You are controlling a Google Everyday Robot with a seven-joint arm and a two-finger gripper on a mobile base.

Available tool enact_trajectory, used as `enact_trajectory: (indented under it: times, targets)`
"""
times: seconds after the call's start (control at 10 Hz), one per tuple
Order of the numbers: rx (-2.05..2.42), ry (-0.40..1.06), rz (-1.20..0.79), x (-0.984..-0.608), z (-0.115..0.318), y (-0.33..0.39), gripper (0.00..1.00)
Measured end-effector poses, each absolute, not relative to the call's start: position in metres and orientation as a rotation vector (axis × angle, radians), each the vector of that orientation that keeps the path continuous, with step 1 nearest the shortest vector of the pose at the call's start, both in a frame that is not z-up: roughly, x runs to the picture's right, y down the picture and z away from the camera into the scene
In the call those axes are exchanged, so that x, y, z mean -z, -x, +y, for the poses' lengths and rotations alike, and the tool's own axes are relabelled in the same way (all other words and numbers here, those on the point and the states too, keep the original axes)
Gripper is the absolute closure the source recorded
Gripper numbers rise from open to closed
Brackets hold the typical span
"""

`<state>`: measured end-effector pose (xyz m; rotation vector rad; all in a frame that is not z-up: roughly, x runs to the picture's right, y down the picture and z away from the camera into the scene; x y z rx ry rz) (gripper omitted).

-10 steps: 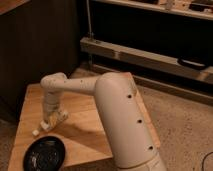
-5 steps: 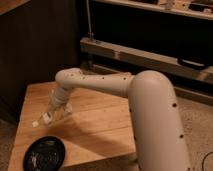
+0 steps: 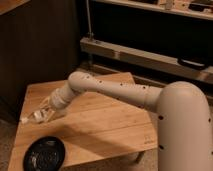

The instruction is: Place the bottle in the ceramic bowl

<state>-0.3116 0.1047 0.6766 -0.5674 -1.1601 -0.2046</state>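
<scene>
Seemingly gripper (image 3: 41,114) grasping half-hidden bottle (image 3: 27,119), over table (image 3: 102,122), apart from ceramic bowl (image 3: 45,154).

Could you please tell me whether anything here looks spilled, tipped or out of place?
Nothing stands out. The pincer holds the bottle sideways over the wooden table, apart from the upright ceramic bowl.

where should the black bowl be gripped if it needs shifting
On its rim, from straight above: the ceramic bowl is shallow, wide and lies flat on the table, so only the thin edge offers a pinch. The gripper is over the table just behind the bowl, shut on the bottle.
</scene>
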Motion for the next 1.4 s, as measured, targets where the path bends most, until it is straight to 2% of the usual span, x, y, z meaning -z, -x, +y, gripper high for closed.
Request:
enact_trajectory:
  times: [0.5,1.1,1.4]
  targets:
    - [0.292,0.607,-1.252,-0.605,0.124,0.353,1.0]
    - [0.212,0.772,-1.228,-0.548,0.189,0.325,1.0]
    - [0.215,0.831,-1.259,-0.552,0.231,0.338,1.0]
